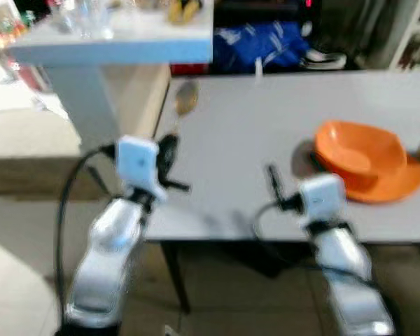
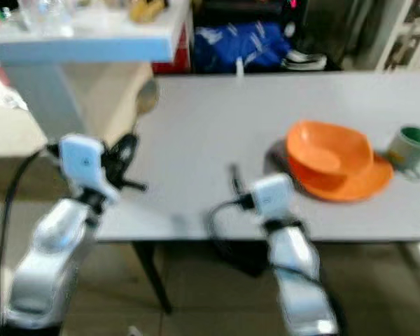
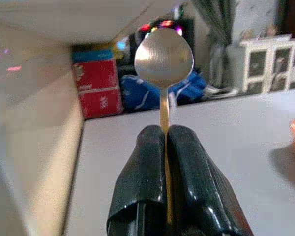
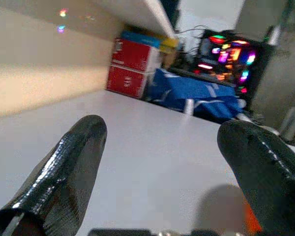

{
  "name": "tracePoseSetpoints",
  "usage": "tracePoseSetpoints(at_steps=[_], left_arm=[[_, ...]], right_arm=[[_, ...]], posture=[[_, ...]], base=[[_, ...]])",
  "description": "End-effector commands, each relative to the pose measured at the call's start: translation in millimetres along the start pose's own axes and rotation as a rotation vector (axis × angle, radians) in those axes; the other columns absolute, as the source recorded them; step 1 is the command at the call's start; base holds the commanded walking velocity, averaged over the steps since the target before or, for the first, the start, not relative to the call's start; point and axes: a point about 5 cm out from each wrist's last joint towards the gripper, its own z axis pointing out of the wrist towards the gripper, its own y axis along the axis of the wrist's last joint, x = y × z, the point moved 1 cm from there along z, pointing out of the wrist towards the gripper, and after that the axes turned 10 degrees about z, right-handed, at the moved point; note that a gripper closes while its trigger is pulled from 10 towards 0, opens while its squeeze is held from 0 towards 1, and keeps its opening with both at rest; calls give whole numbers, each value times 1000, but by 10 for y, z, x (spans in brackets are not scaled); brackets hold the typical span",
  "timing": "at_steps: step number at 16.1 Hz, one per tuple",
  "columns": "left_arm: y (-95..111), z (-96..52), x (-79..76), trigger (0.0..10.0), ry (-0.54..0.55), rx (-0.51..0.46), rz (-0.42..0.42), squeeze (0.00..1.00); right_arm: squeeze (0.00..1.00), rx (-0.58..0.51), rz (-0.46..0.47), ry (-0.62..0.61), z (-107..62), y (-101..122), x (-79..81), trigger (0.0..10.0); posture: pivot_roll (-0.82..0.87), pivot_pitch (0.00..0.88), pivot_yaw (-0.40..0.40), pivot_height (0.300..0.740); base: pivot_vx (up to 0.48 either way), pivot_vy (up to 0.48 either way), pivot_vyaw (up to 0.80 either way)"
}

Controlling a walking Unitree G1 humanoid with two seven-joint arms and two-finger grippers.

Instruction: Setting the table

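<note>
Nearest you, both silver arms reach up over the near edge of the grey worktop. Your left pincer sits at the worktop's near left corner, its two black fingers pressed together on the thin handle of a spoon; the spoon's bowl stands out beyond the fingertips, over the worktop's left edge. Your right pincer hovers over the worktop's near edge, toward its middle, with its fingers spread wide and nothing between them. Farther in, on the worktop's right side, an orange bowl sits on an orange plate, tilted and off-centre on it. Just right of the plate stands a green-and-grey mug, close to the plate's rim. Left of the worktop, a white shelf juts out above a beige counter; blurred glassware and something yellow rest on the shelf. Beyond the worktop's far edge lie a blue bag and red boxes, with a white cabinet farther back to the right.
</note>
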Motion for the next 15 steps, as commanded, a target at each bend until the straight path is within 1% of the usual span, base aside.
tracePoseSetpoints(at_steps=[1, 8, 12, 15], left_arm=[[51, 24, -37, 0, -15, -20, 0, 0], [70, 33, -58, 0, -42, -31, 14, 0], [83, 33, -72, 0, -56, -44, 7, 0], [109, 41, -76, 0, -66, -59, -1, 0]], right_arm=[[0, -2, -16, -22, -8, 14, -84, 10000], [0, -7, -13, -20, 1, 14, -66, 10000], [0, -18, -20, -21, 14, 29, -80, 10000], [0, -47, -38, -29, 33, 82, -101, 10000]], posture=[[-83, 0, 72, 740], [-79, 0, 75, 740], [-83, 0, 74, 740], [-85, 0, 74, 740]], base=[[270, -394, 0], [261, -399, 0], [0, -428, 0], [0, -436, 0]])
